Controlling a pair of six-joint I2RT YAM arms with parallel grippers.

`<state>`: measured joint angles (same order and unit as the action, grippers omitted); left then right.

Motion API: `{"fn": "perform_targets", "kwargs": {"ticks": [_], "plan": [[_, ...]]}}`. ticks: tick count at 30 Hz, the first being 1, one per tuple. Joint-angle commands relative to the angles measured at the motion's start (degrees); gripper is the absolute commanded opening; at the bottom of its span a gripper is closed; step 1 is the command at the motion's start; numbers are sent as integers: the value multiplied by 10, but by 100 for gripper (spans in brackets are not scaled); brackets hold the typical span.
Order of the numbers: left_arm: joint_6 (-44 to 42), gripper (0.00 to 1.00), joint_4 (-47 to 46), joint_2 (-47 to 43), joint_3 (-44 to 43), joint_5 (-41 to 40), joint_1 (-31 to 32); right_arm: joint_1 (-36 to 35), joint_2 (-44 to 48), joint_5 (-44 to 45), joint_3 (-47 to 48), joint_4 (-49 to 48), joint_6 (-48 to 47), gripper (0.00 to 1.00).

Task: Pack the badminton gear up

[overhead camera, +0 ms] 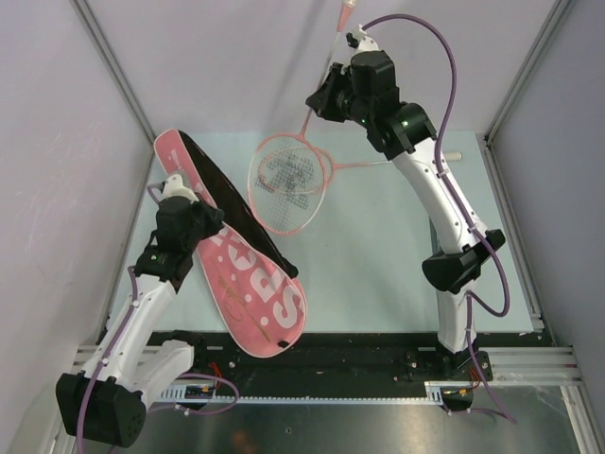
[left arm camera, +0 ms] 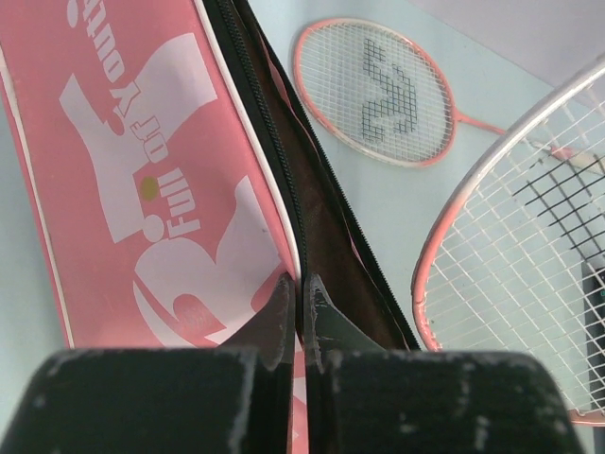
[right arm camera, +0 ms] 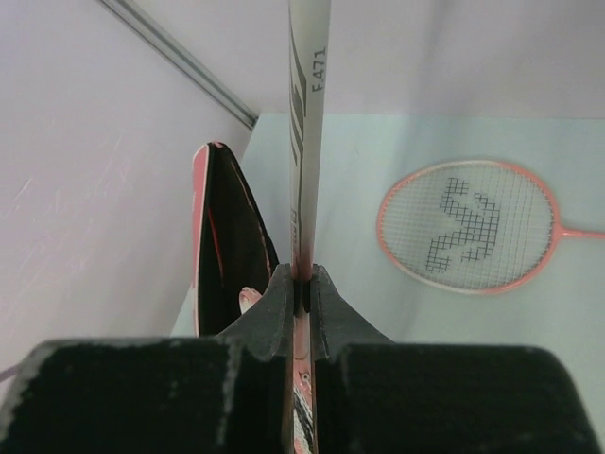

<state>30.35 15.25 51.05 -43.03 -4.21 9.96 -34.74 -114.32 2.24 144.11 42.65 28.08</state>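
The pink racket bag with white lettering lies slanted on the left of the table, its dark zipped mouth gaping. My left gripper is shut on the bag's upper flap at the zip edge, holding it up. One pink-framed racket lies flat on the mat, handle pointing right. My right gripper is shut on the shaft of a second racket, held steeply tilted. Its head hangs just right of the bag's mouth and over the lying racket.
Pale enclosure walls with metal corner posts close in on the left, back and right. A black rail with the arm bases runs along the near edge. The light green mat lies bare between the bag and the right arm.
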Motion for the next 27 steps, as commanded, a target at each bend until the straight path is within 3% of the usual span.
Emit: {"fn": "perform_targets", "kwargs": {"ticks": [1, 10, 19, 23, 27], "plan": [[-20, 0, -47, 4, 1, -23, 10, -1, 14, -9, 43, -21, 9, 0], [-29, 0, -67, -2, -2, -24, 18, -24, 24, -15, -8, 3, 9, 0], [-29, 0, -104, -12, -15, 8, 24, -55, -5, -116, -39, 60, -28, 0], [15, 0, -151, -10, -21, 62, 24, -71, -9, -148, -91, 5, 0, 0], [55, 0, -218, -14, -9, 100, 24, -78, -54, -157, -75, -34, 21, 0]]}}
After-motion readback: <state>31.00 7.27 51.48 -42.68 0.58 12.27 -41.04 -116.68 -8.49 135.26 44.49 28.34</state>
